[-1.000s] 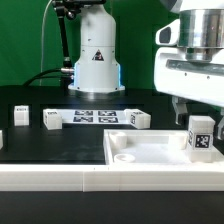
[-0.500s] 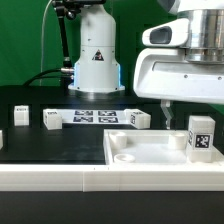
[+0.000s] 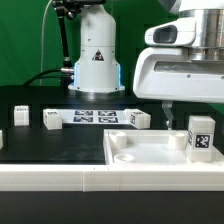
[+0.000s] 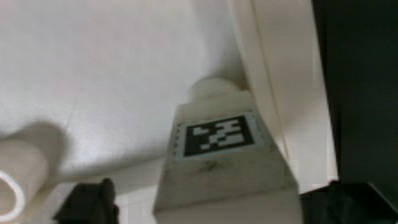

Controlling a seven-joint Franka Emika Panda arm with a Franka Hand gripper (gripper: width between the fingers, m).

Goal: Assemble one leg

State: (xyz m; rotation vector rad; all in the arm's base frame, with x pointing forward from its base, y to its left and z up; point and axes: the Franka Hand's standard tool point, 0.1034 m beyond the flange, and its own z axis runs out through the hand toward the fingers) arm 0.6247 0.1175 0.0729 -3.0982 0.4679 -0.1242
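Note:
A white leg (image 3: 201, 137) with a black-and-white tag stands upright on the white tabletop (image 3: 150, 150), near its end at the exterior view's right. My gripper (image 3: 196, 112) hangs just above it, and one dark finger (image 3: 167, 113) shows beside the leg. In the wrist view the leg (image 4: 221, 150) rises between the two fingers (image 4: 86, 202). The gripper (image 4: 221, 206) is open, with a gap on each side of the leg. It holds nothing.
Three more legs lie on the black table (image 3: 51, 119) (image 3: 22, 113) (image 3: 140, 118). The marker board (image 3: 95, 116) lies between them. The robot base (image 3: 96, 55) stands behind. A round socket (image 4: 22, 165) of the tabletop shows in the wrist view.
The gripper has turned in place, and it hangs over the upright leg. The leg and the tabletop have not moved.

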